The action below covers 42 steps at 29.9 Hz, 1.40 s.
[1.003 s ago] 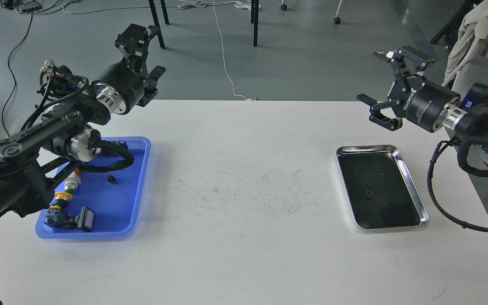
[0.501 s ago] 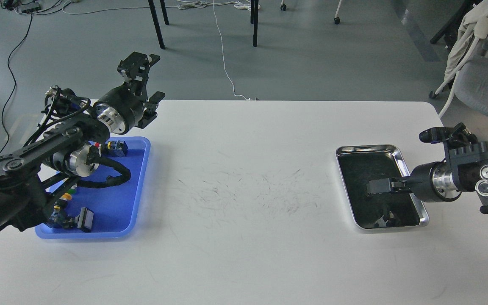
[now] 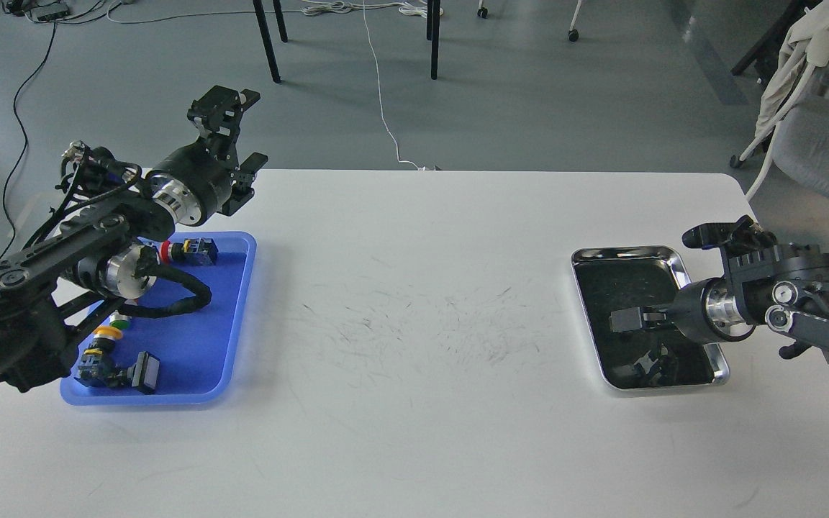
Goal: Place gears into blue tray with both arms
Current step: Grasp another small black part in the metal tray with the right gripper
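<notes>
Hovering spread-fingered beyond the far edge of the blue tray (image 3: 236,302), the left gripper (image 3: 231,140) is idling, while the right gripper (image 3: 627,319), its closure indiscernible, is reaching leftward over the steel tray (image 3: 695,306); no gear is discernible.

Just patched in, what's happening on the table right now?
The right hand is low over the steel tray, apparently going for a gear there; I can't tell whether it is open or shut. The left hand is raised, open and empty beyond the blue tray, which holds button switches. No gear is clearly visible.
</notes>
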Available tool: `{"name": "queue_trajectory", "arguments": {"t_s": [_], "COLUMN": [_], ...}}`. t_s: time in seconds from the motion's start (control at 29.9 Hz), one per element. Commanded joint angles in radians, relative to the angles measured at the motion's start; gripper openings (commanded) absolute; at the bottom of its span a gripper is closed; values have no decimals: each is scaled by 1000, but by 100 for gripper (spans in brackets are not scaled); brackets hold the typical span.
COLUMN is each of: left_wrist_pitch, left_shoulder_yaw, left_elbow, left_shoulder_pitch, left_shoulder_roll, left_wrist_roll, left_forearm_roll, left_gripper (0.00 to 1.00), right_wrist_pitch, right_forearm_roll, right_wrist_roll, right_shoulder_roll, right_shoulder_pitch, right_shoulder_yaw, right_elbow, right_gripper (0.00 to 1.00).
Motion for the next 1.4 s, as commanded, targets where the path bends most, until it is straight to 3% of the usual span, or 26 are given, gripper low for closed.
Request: {"name": "queue_trajectory", "arguments": {"t_s": [0.0,0.2,0.37,0.57,1.07,1.27,1.37], "left_wrist_pitch": [0,0,0,0,0,0,0], "left_shoulder_yaw": [2,2,0,0,0,0,0], "left_elbow": [0,-1,-1,-1,-1,-1,-1], "left_shoulder_pitch": [0,0,0,-2,-2,-2,-2], "left_shoulder_roll": [6,6,7,6,7,7,7], "left_wrist_roll": [-1,-1,-2,-2,-4,-5,-5], "left_forearm_roll": [0,6,8,8,6,8,8], "left_gripper": [98,98,98,98,98,98,98], "right_wrist_pitch": [7,21,47,50,50,67,71], "right_forearm_roll": [0,0,0,0,0,2,3], "right_wrist_roll": [0,6,12,14,14,15,22], "right_shoulder_roll": [10,43,55,56,93,93,93], "right_shoulder_pitch": [16,54,56,63,71,77,82], "right_shoulder_yaw": [-21,-86,-97,-109,-109,-109,-109], "right_elbow": [1,-3,-6,-28,-57,-57,-57], "right_gripper": [95,89,64,47,42,13,7]}}
